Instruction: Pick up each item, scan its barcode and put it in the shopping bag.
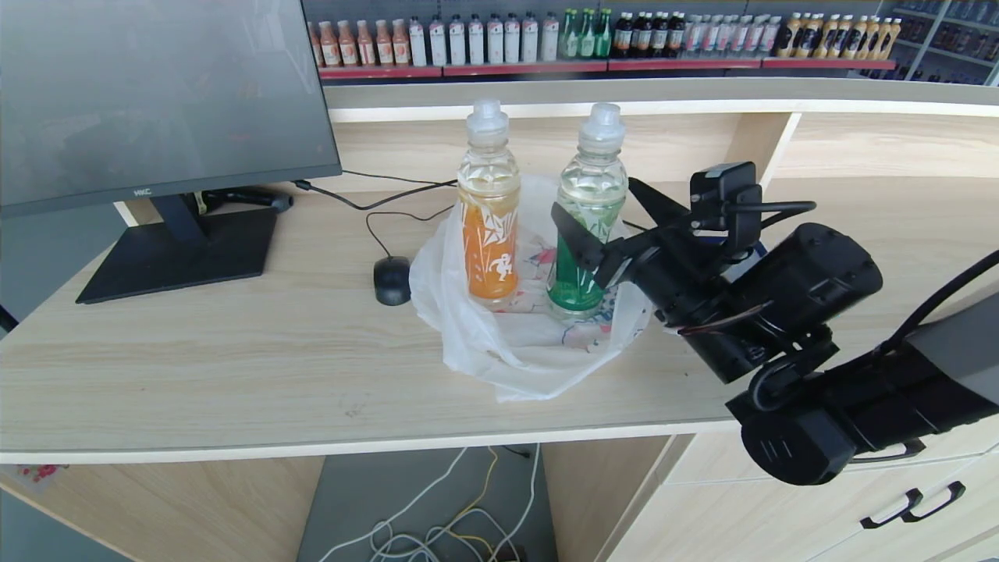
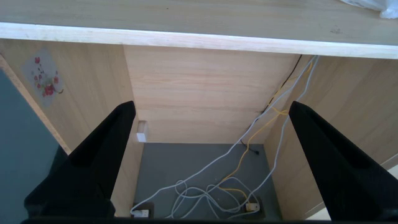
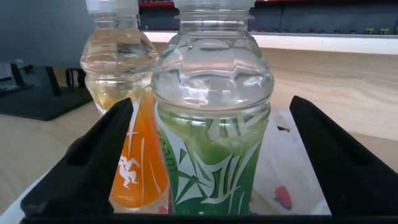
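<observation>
Two clear bottles stand upright on a crumpled white shopping bag (image 1: 515, 343) in the middle of the wooden table. The orange-label bottle (image 1: 489, 226) (image 3: 134, 168) is on the left and the green-label bottle (image 1: 593, 187) (image 3: 211, 124) on the right. My right gripper (image 1: 595, 199) (image 3: 211, 106) is open, with one finger on each side of the green-label bottle at label height. A small gap shows on both sides. My left gripper (image 2: 212, 107) is open and holds nothing, out past the table's front edge (image 2: 199, 38) and above its height, facing the cables under the desk.
A monitor (image 1: 156, 94) on a black stand fills the back left. A black mouse (image 1: 392, 279) and its cable lie just left of the bag. A raised counter ledge (image 1: 663, 105) runs behind the bottles. Drawers (image 1: 913, 503) sit under the table at the right.
</observation>
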Robot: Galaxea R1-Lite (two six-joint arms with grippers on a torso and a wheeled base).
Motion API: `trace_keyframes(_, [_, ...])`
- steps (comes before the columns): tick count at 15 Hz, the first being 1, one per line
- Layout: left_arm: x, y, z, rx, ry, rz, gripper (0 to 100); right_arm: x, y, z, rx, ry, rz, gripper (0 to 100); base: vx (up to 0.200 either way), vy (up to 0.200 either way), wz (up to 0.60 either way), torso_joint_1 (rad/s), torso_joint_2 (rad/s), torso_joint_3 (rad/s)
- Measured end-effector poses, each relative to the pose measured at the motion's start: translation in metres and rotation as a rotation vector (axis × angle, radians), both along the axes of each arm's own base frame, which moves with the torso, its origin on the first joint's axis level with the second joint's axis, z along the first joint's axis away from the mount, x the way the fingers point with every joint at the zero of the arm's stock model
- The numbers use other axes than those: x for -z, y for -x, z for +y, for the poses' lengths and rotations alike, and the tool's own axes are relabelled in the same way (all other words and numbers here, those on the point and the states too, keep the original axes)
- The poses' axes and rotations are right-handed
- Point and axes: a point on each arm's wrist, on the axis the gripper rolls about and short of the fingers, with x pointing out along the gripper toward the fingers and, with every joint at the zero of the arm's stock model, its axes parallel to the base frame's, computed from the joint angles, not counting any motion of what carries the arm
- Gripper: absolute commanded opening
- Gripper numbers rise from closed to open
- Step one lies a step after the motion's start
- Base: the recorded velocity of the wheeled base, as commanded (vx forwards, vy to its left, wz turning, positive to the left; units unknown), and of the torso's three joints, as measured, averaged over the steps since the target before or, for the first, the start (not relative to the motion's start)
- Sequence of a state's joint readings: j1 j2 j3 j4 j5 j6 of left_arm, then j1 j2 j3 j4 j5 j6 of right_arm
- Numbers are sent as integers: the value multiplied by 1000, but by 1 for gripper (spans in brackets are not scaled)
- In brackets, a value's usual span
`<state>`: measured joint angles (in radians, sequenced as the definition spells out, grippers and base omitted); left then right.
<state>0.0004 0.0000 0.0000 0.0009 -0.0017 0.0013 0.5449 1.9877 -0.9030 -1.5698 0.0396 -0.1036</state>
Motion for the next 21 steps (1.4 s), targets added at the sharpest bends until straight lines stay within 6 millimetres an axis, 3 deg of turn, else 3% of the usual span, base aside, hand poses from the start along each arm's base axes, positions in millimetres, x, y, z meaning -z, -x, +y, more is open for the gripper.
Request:
trace_keyframes(6, [0,0,0,0,0,0,100,-27,52,-31,-1,-13,-26,100,0,0,0,0,0,0])
trace_keyframes(9, [0,0,0,1,0,0,100,-42,103,-62,1,-30,-63,100,0,0,0,0,0,0])
trace_keyframes(11, [0,0,0,0,0,0,100,-43,150,-90,3,-42,-87,100,0,0,0,0,0,0])
trace_keyframes(13, [0,0,0,0,1,0,100,-28,198,-120,4,-46,-95,100,0,0,0,0,0,0])
trace_keyframes(15, [0,0,0,0,0,0,100,-12,233,-141,2,-38,-77,100,0,0,0,0,0,0])
trace_keyframes(17, [0,0,0,0,0,0,100,9,257,-155,-1,19,21,100,0,0,0,0,0,0])
trace_keyframes(21, [0,0,0,0,0,0,100,77,293,-177,-26,222,374,100,0,0,0,0,0,0])
